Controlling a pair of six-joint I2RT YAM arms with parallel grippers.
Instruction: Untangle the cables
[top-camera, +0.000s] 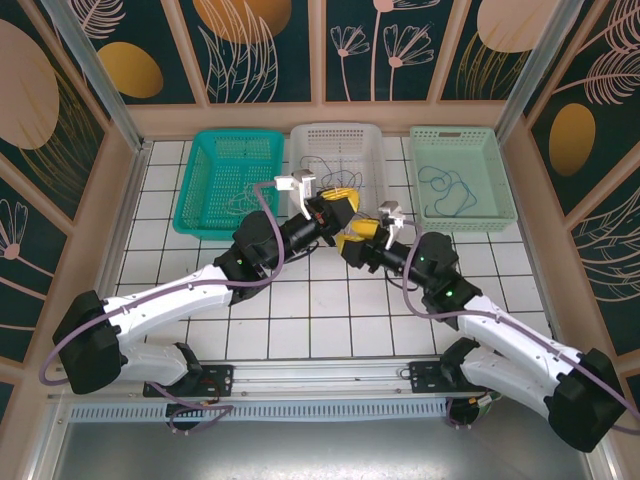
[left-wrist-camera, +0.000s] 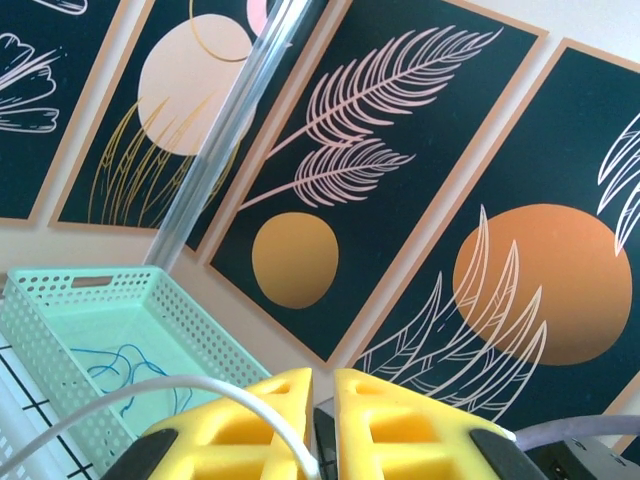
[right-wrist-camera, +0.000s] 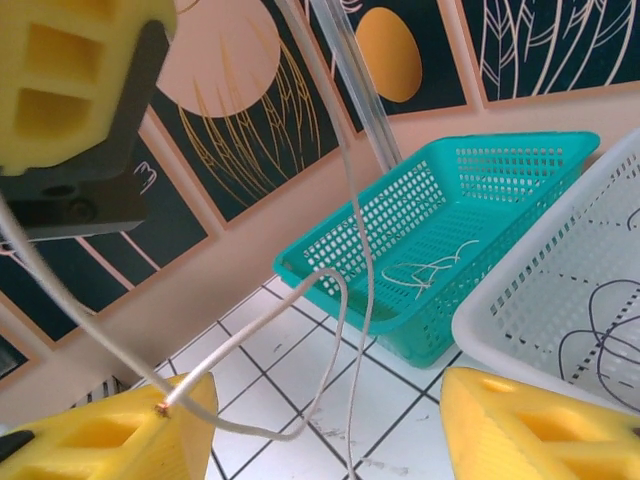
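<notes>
Over the middle of the tiled worktop (top-camera: 300, 320) the two hands meet. Left hand (top-camera: 338, 206) looks clenched on a pale cable (right-wrist-camera: 330, 290), which loops down by the right hand (right-wrist-camera: 325, 388). That one's fingers sit apart, gripping nothing. Further back, the teal basket (top-camera: 190, 200) at 11 o'clock holds whitish cables (right-wrist-camera: 425, 268). The white basket (top-camera: 335, 132) at 12 has dark cables (top-camera: 322, 162), and the mint basket (top-camera: 500, 180) at 1 has a blue cable (top-camera: 450, 190).
</notes>
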